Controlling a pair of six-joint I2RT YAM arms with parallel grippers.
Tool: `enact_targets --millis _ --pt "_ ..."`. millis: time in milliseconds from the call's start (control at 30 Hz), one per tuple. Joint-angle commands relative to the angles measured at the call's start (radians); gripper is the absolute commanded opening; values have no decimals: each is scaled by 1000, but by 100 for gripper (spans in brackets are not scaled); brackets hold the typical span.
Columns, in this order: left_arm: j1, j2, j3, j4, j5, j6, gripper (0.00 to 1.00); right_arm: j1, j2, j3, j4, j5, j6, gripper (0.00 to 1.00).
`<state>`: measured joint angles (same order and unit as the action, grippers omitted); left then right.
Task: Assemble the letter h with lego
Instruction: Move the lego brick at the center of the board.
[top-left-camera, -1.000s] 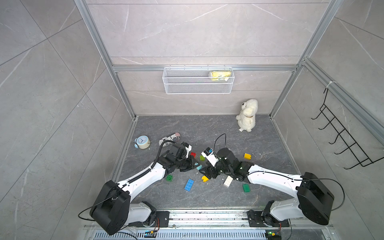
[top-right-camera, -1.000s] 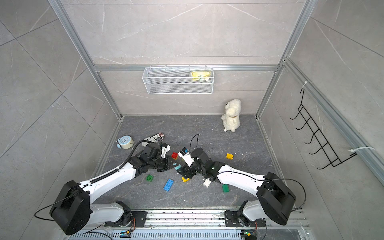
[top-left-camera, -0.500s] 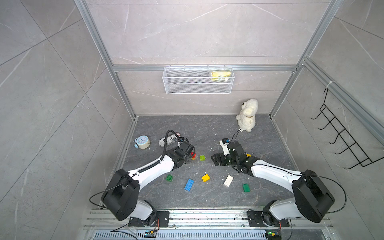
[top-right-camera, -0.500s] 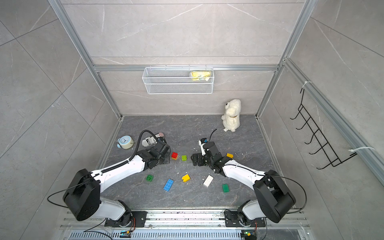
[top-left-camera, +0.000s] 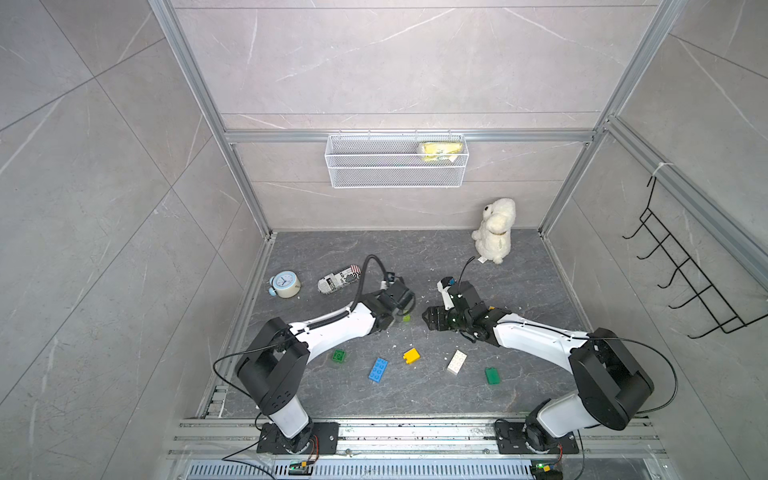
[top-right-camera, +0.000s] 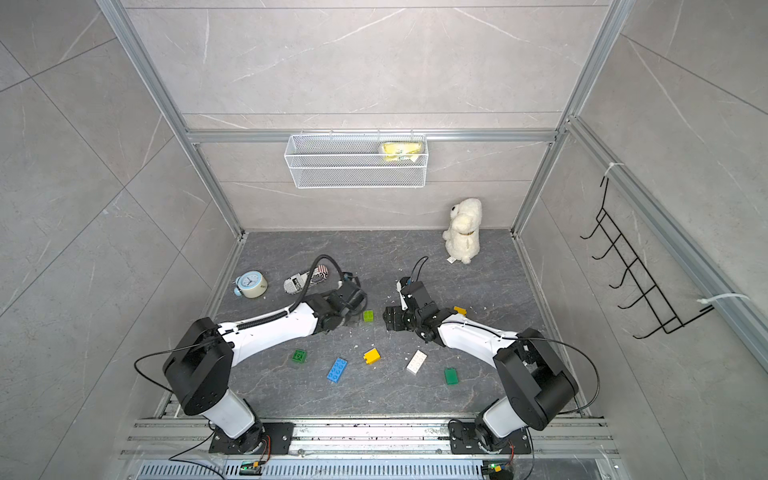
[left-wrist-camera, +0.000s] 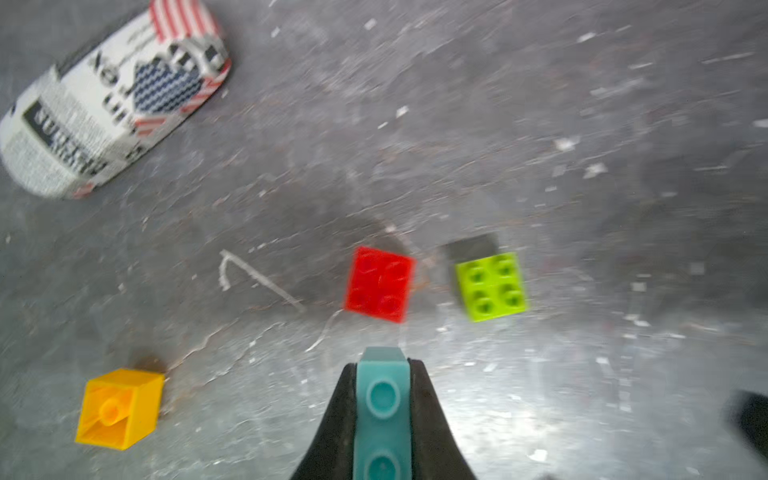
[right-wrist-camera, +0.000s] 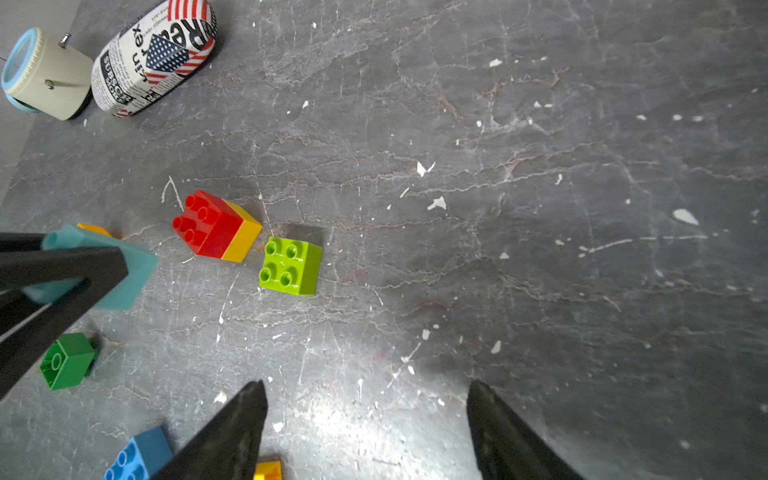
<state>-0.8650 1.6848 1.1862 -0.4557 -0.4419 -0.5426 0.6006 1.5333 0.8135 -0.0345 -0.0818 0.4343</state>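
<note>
Both arms have pulled apart from their huddle near the yellow brick (top-left-camera: 411, 356) and now flank the lime brick (top-right-camera: 368, 316) on the desk (top-left-camera: 415, 257). The left gripper (left-wrist-camera: 382, 363) is clamped tight on 1 light blue brick (left-wrist-camera: 382, 415); the right gripper (right-wrist-camera: 365, 388) gapes wide, empty. Just beside the lime brick sits 1 red brick (right-wrist-camera: 203, 220), stacked on yellow. Robot-side of the lime brick lie 2 greens, the square green brick (top-left-camera: 338, 356) and the oblong green brick (top-left-camera: 492, 375), plus 1 blue brick (top-left-camera: 378, 369) and 1 white brick (top-left-camera: 456, 361).

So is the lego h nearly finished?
Barely started. Only a red-and-yellow pair looks joined, standing upright. The left gripper is pinching a light blue brick; the right gripper is open and empty. The lime brick, blue brick, white brick and others lie loose, so no h yet.
</note>
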Motion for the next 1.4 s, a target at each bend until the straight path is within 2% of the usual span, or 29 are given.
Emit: enact_targets --millis 0,233,333,467,667,900,1000,1167,1367 --pt "-27 79 102 -75 -35 5 0 -1 20 31 -42 8 20 77" --pt "-13 268 277 -170 -43 -44 0 -1 22 35 -56 21 19 75" --pt "12 285 272 -153 0 -73 0 -1 18 35 -57 21 19 75" --pt "50 277 227 -109 64 -103 0 0 14 33 -56 21 21 75" --pt "64 272 189 -71 97 -111 0 0 17 35 -54 8 20 75" --pt "67 183 105 51 168 -95 0 -1 4 31 -47 4 17 75" --pt "67 132 68 71 153 -94 0 0 1 26 -44 3 17 75" --pt "68 140 97 -29 81 -74 0 1 8 30 -44 -6 15 75" --pt "67 117 53 -5 76 -80 0 -1 5 27 -42 -11 13 74"
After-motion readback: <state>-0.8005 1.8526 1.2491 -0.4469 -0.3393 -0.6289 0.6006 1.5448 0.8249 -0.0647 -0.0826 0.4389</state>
